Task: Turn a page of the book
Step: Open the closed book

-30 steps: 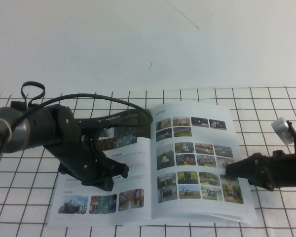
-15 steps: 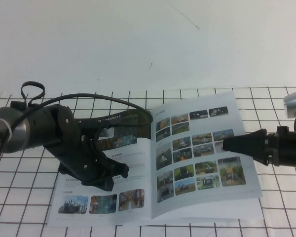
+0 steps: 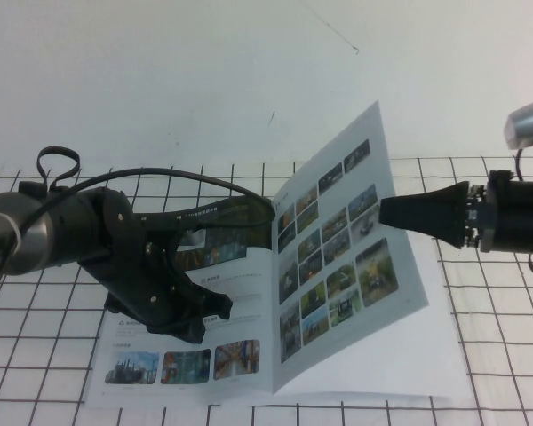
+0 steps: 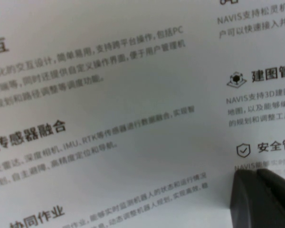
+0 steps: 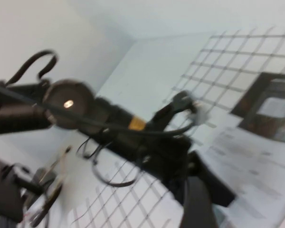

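The book [image 3: 222, 368] lies open on the gridded table. My left gripper [image 3: 202, 321] is shut and presses on the left page with the dark banner and text; in the left wrist view its fingertips [image 4: 261, 194] rest on the printed text. My right gripper [image 3: 386, 213] is shut on the outer edge of the page [image 3: 338, 266] with rows of colour photos and holds it lifted, standing steeply above the spine. A blank white page [image 3: 426, 364] shows beneath it. The right wrist view shows a dark finger [image 5: 197, 204] over the left page [image 5: 247, 161].
A white mat with a black grid [image 3: 44, 355] covers the table; a plain white wall stands behind. The left arm's black cable [image 3: 58, 164] loops at the far left. The left arm [image 5: 109, 123] fills the middle of the right wrist view.
My right gripper has risen and moved left with the photo page's edge in it. The page went from flat to steeply raised. The left arm has not moved.
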You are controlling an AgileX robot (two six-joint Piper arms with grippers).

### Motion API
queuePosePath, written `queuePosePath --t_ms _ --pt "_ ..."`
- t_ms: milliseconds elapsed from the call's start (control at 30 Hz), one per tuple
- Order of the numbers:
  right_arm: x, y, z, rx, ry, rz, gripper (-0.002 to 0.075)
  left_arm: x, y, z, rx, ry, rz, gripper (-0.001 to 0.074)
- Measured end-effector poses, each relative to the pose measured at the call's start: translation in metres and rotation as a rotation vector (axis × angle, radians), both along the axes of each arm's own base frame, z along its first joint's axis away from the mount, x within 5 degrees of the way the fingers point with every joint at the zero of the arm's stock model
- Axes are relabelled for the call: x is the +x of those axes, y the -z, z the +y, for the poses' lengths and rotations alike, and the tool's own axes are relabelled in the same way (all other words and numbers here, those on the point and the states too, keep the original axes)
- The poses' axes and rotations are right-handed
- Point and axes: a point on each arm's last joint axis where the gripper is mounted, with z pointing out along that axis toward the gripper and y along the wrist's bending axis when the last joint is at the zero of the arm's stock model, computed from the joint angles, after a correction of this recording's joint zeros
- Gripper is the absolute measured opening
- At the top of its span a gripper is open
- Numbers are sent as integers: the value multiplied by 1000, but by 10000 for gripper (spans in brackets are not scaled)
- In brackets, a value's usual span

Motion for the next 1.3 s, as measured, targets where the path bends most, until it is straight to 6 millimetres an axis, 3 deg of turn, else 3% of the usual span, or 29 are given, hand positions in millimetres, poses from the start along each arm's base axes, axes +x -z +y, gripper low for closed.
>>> queuePosePath --t_ms 333,533,633,933,1133,1300 --pt "-12 -13 75 -61 -168 -67 433 2 -4 -2 -2 36 20 -2" --pt "-14 -22 96 -80 -197 -112 433 7 -22 -6 -17 74 22 -2" --pt "-13 -26 100 -80 -202 -126 433 9 -45 -6 -21 92 -34 -2" --pt "-12 -27 100 -83 -195 -128 433 -7 -147 7 5 88 -271 -2" --pt "-16 -15 114 -103 -226 -99 433 -41 -210 21 -33 63 -440 -2" --pt "-23 7 149 -120 -323 -62 433 -73 -246 32 -59 60 -551 -2"
